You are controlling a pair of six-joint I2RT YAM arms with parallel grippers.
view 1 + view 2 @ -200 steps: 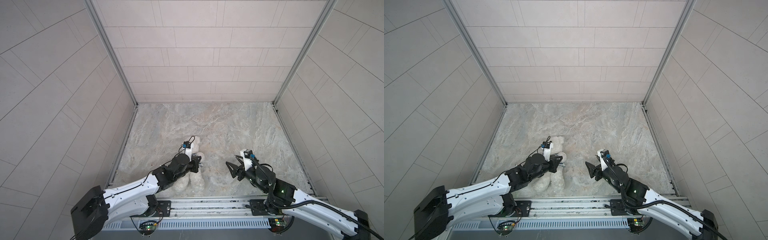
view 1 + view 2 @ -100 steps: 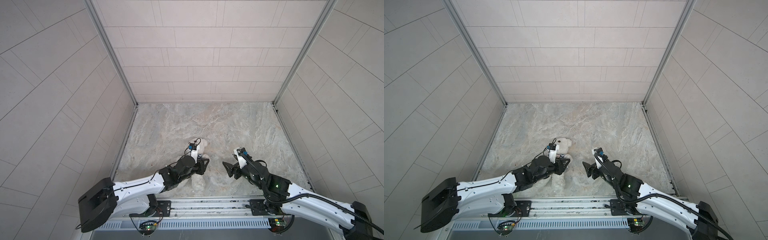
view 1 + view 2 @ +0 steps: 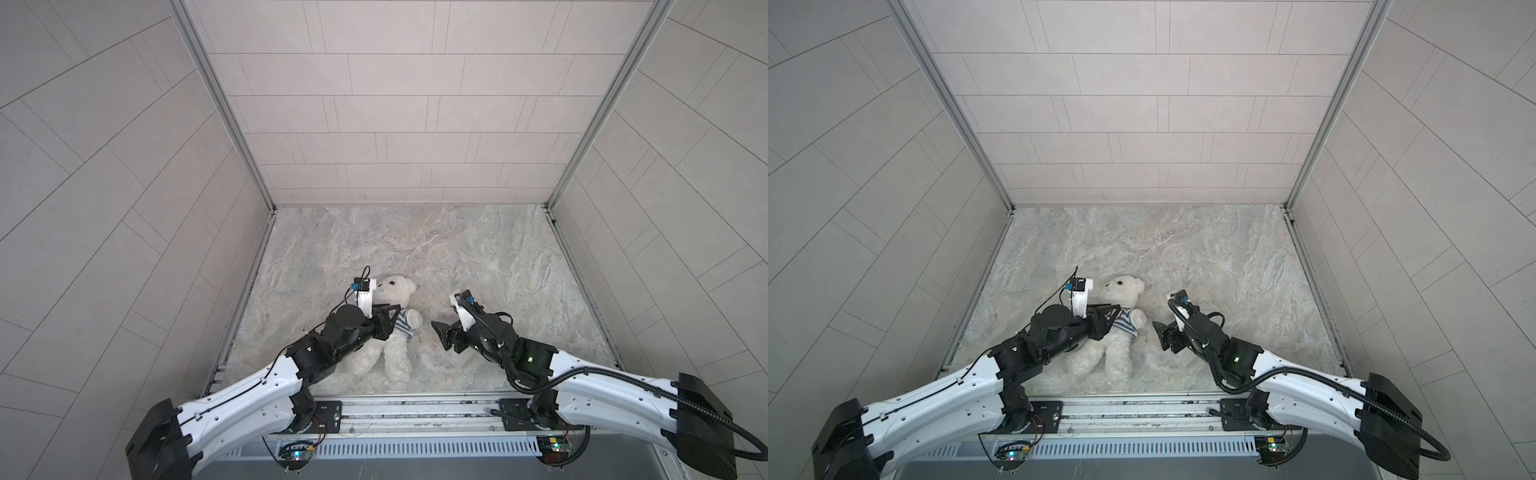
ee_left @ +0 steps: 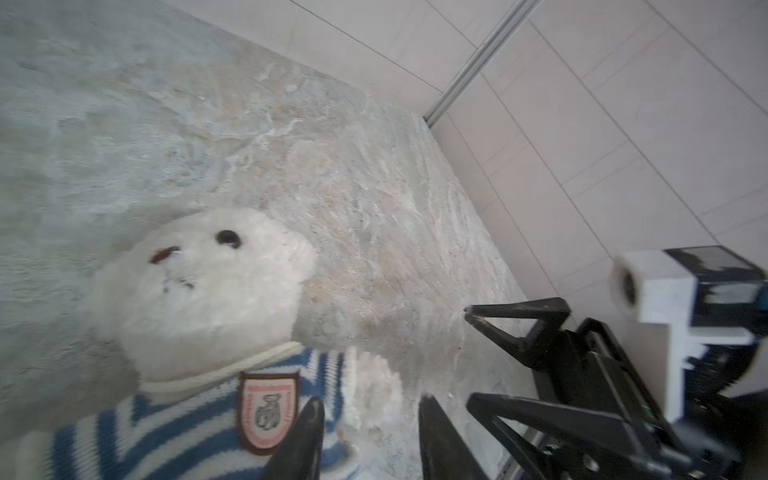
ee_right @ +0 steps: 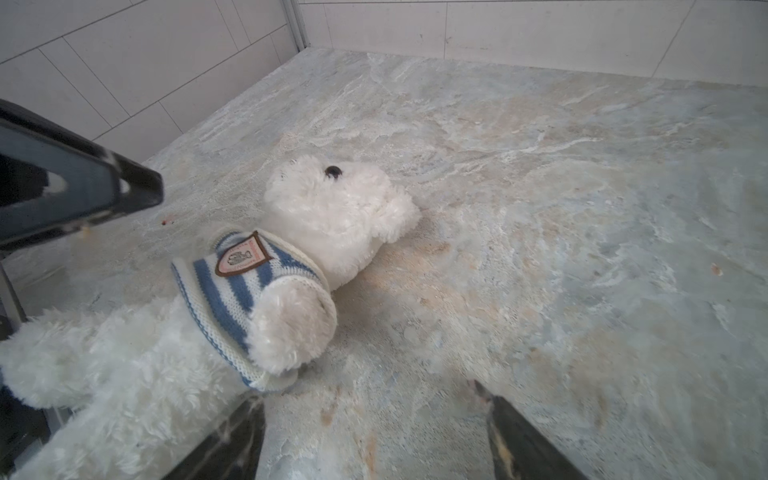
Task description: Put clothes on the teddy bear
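Two changes show in both top views: the left gripper (image 3: 392,322), shut over the teddy bear (image 3: 390,349) a second ago, now holds its jaws apart just above the striped shirt (image 3: 402,327), and the right gripper (image 3: 438,334), wide open and empty, has drawn nearer. The bear lies on its back, lower middle of the frame. In the left wrist view, the bear's arm and the shirt's edge show between the fingers (image 4: 309,419). In the right wrist view, the shirt circles the chest, one arm through its armhole. Dressing looks nearly done.
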